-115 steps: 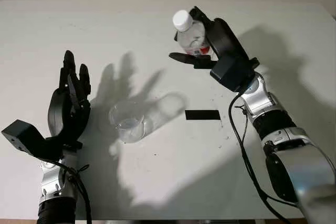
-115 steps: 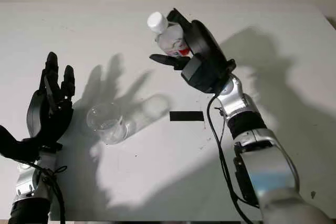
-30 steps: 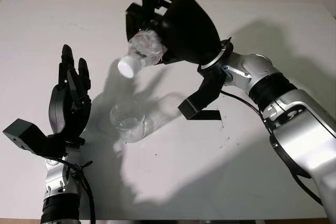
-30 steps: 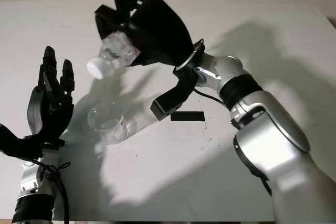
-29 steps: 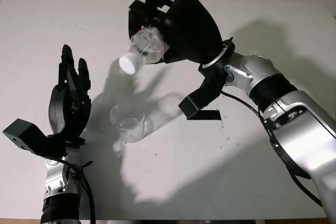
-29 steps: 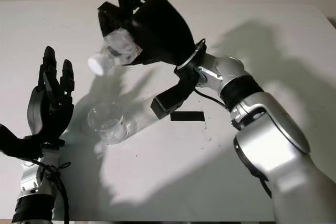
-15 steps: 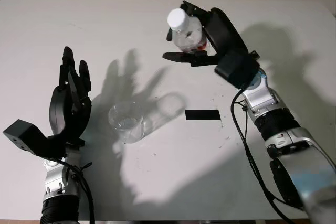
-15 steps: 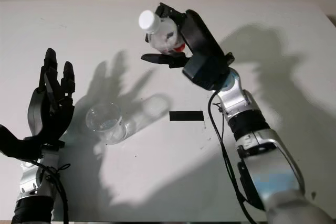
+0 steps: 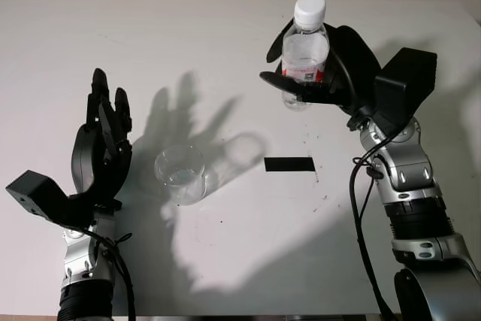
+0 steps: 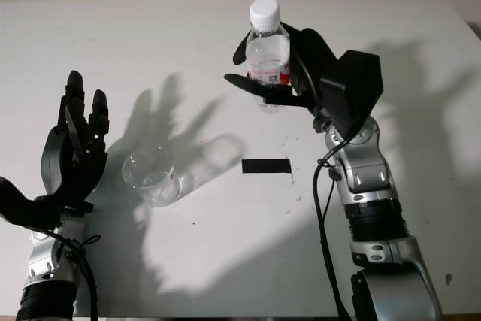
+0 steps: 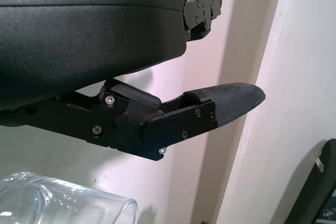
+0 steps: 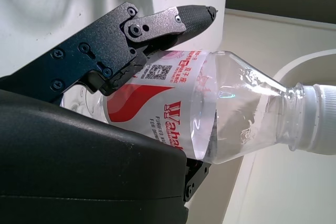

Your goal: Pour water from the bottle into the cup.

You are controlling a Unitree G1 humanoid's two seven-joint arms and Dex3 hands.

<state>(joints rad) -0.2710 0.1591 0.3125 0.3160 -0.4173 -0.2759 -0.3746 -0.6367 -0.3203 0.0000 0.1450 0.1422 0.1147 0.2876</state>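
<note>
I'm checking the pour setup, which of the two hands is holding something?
The right hand: its fingers grip the upright, capped bottle above the table's far side. The left hand is open beside the cup, holding nothing.

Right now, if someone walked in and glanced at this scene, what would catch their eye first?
Most likely the clear water bottle with its white cap and red label, held upright above the white table by the right hand, toward the far right. Next, the empty-looking clear cup standing on the table at the left, with the open left hand raised just beside it. A small black rectangle lies on the table between them.
</note>
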